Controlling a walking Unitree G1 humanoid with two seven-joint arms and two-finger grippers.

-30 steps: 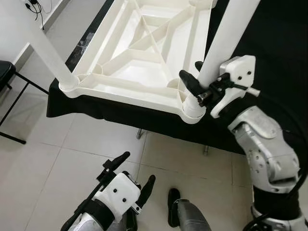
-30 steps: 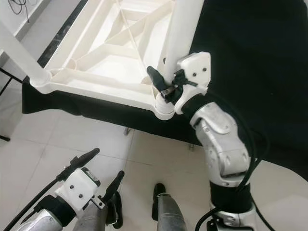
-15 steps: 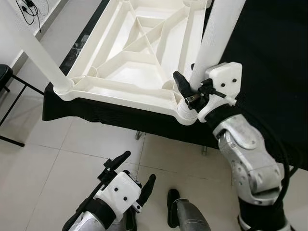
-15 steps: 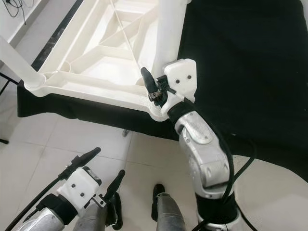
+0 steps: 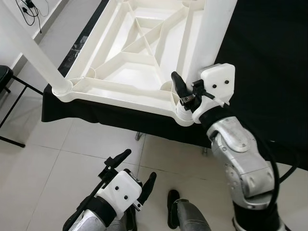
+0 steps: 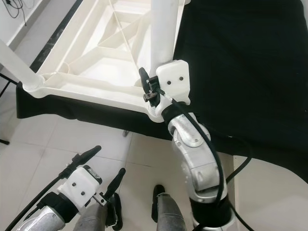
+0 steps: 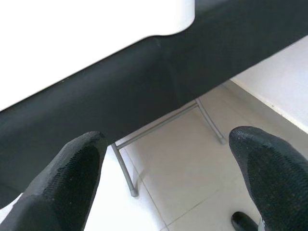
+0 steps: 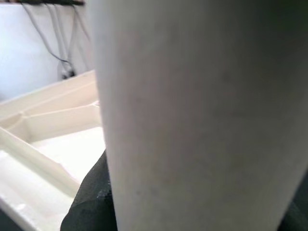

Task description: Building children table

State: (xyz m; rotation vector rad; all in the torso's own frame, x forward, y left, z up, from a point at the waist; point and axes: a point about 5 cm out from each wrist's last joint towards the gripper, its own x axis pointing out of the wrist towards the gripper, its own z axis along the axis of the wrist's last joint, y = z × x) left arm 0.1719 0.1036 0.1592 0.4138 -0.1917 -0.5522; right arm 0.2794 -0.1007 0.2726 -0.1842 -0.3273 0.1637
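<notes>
The right gripper (image 5: 188,94) has its jaws closed around the near right leg (image 5: 208,43) of the white children's table, low down, just above the corner socket (image 5: 182,114) where that leg meets the frame; one black finger (image 5: 177,84) shows on the inner side of the leg, and from the wrist the pale tube (image 8: 202,115) stands right up against the camera with a dark finger (image 8: 91,202) at its side. The tabletop (image 5: 139,57) lies upside down on a counter draped in black cloth (image 5: 269,62), its ribbed underside facing up and its near edge running along the counter's front edge. A second white leg (image 5: 33,50) stands upright in the near left corner socket (image 5: 61,88). The left gripper (image 5: 131,174) hangs low over the tiled floor (image 5: 43,159) in front of the counter, its jaws spread wide with nothing between them; past its fingertips (image 7: 72,168) you see the cloth's hanging edge and a grey metal support (image 7: 126,171) under the counter. A black chair (image 5: 6,79) stands off to the left by the wall.
</notes>
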